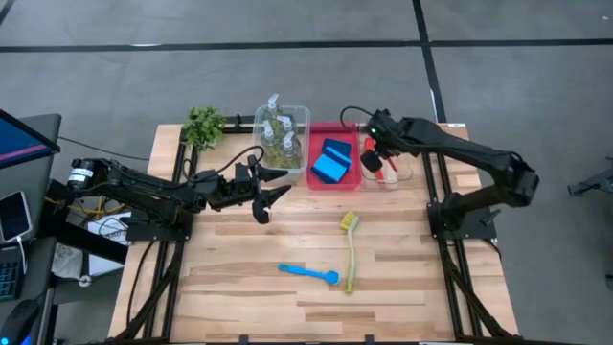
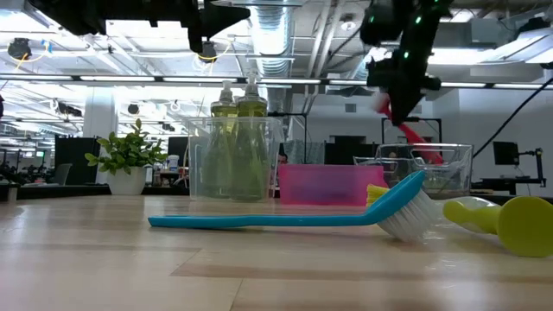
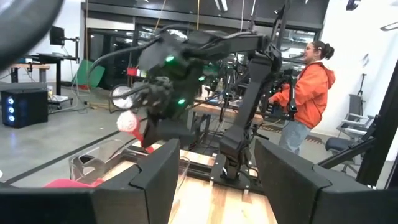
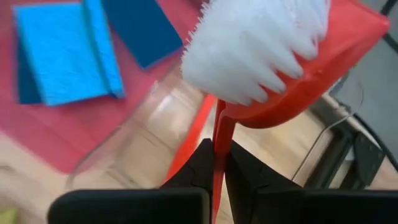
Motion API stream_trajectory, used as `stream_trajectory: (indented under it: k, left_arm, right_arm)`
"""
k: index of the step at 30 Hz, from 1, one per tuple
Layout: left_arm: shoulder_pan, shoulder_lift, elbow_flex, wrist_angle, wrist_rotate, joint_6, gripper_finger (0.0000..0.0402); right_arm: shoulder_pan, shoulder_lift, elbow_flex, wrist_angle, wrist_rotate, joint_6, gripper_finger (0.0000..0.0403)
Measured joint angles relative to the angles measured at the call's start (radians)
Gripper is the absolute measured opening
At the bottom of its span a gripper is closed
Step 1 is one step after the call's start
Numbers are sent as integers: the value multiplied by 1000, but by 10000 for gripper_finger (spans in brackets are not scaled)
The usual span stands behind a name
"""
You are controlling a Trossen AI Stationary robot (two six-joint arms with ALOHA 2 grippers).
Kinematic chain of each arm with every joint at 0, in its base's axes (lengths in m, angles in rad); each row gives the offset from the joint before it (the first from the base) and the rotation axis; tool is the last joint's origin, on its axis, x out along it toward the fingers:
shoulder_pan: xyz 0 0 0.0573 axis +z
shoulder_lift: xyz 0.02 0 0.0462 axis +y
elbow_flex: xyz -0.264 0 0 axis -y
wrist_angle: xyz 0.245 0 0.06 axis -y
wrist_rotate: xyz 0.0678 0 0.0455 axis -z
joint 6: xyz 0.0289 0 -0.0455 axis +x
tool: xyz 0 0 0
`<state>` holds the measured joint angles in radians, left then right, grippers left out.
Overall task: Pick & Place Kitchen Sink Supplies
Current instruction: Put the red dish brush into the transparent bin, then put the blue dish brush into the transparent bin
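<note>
My right gripper [image 1: 375, 158] hangs over a clear tub [image 1: 388, 174] at the back right, shut on a red brush [image 4: 280, 56] with white bristles. My left gripper [image 1: 284, 182] stands open and holds nothing, above the table left of the middle. Blue sponges [image 1: 331, 161] lie in a red tray [image 1: 351, 180]. Pump bottles of yellow-green soap [image 1: 276, 134] stand in another clear tub [image 1: 303, 115]. A yellow-green brush [image 1: 350, 251] and a blue brush [image 1: 308, 273] lie flat on the table near its front. My right gripper pinches the red brush's thin handle [image 4: 218, 134] between its two fingers, just behind the bristle head. The fingers come from above, slanting down. In the low view the brush [image 2: 416, 136] slants down to the tub's rim [image 2: 432, 149]; I cannot tell whether it touches the tub.
A small leafy plant [image 1: 203, 125] stands at the back left corner. The two loose brushes lie in the near middle of the table. A person in an orange jacket [image 3: 309, 87] stands in the room beyond the table.
</note>
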<state>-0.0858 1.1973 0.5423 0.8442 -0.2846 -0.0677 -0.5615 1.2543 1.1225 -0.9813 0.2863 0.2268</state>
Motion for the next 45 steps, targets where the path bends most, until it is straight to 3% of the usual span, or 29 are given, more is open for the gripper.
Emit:
stream_trajectory:
  k: [13,31,37,45]
  left_arm:
    - [0,0,0,-78,0,-43,210]
    - [0,0,0,-88,1,-45,210]
    - [0,0,0,-120,1,-45,210]
    - [1,0,0,-201,1,-44,210]
  right_arm:
    - [-91,173,0,-1,-50,2,26]
    - [-90,191,0,2,-46,3,42]
    - [-62,129,0,14,-5,2,35]
    - [35,-64,0,116,35,0,31]
